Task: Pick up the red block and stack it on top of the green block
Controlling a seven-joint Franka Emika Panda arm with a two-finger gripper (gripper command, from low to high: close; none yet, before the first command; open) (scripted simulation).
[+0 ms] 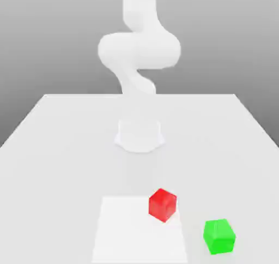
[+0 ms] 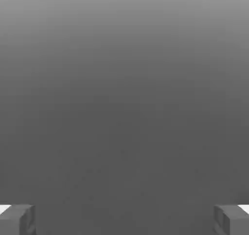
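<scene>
The claw [image 2: 124, 219] is released: in the hand view its two grey fingertips [image 2: 19, 219] stand far apart at opposite sides, with nothing between them and only plain grey ground beyond. In the exterior view the white arm [image 1: 139, 50] rises from its round base [image 1: 139, 135] near the middle of the white table [image 1: 54, 148]. The red block [image 1: 162, 204] sits on the table close to the near edge, on a paler square patch [image 1: 125, 230]. The green block [image 1: 219, 236] rests near it, apart from it, nearer that edge and toward the exterior view's right.
</scene>
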